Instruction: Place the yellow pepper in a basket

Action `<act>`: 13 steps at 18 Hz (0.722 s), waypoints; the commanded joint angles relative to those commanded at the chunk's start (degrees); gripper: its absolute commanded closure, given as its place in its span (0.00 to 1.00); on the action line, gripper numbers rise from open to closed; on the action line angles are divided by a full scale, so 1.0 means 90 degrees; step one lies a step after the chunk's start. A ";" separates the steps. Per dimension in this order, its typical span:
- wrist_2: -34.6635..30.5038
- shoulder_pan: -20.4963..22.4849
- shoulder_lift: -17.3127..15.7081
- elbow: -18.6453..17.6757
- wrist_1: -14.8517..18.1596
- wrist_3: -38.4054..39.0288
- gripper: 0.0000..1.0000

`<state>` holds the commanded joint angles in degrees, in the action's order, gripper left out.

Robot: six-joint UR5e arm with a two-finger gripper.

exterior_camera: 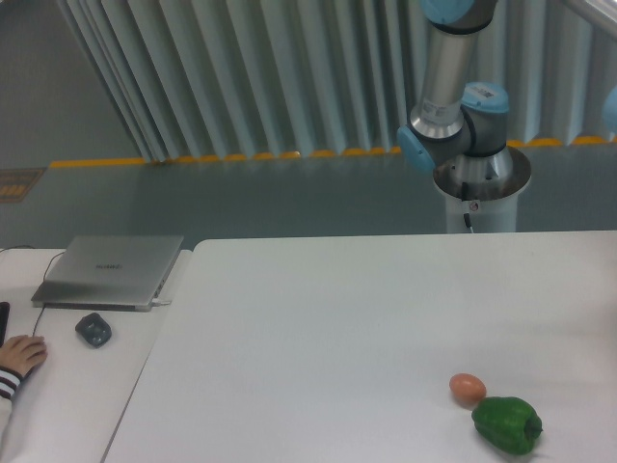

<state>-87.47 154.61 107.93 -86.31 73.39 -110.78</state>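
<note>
Camera view from the fixed position showed a white table [366,309] with the robot arm [453,106] standing behind its far edge, only the base and lower joints inside the frame. The arm rose out of the top of the picture, so the gripper lay out of view and whether its fingers were spread or pressed together could not be told. Neither the yellow pepper nor a basket appeared anywhere in the frame. Near the table's front right corner lay a green bell pepper [506,424], and just beside it, to its upper left, sat a small brown egg-shaped object [468,388]. On a separate surface at the left rested a closed grey laptop [111,270], a dark mouse [93,330] near it, and a person's hand [21,355] at the left edge.
</note>
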 joint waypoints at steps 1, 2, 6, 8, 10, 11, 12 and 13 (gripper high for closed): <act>0.0089 -0.0098 0.0000 -0.0039 -0.0009 0.0362 0.00; 0.0100 -0.0186 0.0000 -0.0039 -0.0009 0.0569 0.00; 0.0090 -0.0449 -0.0010 -0.0039 -0.0039 0.1116 0.00; 0.0080 -0.0576 -0.0010 -0.0039 -0.0058 0.1303 0.00; 0.0022 -0.0684 -0.0029 -0.0039 -0.0068 0.1303 0.00; 0.0022 -0.0704 -0.0029 -0.0039 -0.0068 0.1303 0.00; 0.0031 -0.0704 -0.0020 -0.0039 -0.0068 0.1303 0.00; 0.0031 -0.0714 -0.0010 -0.0039 -0.0068 0.1284 0.00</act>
<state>-87.19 148.18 107.84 -86.66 72.77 -99.23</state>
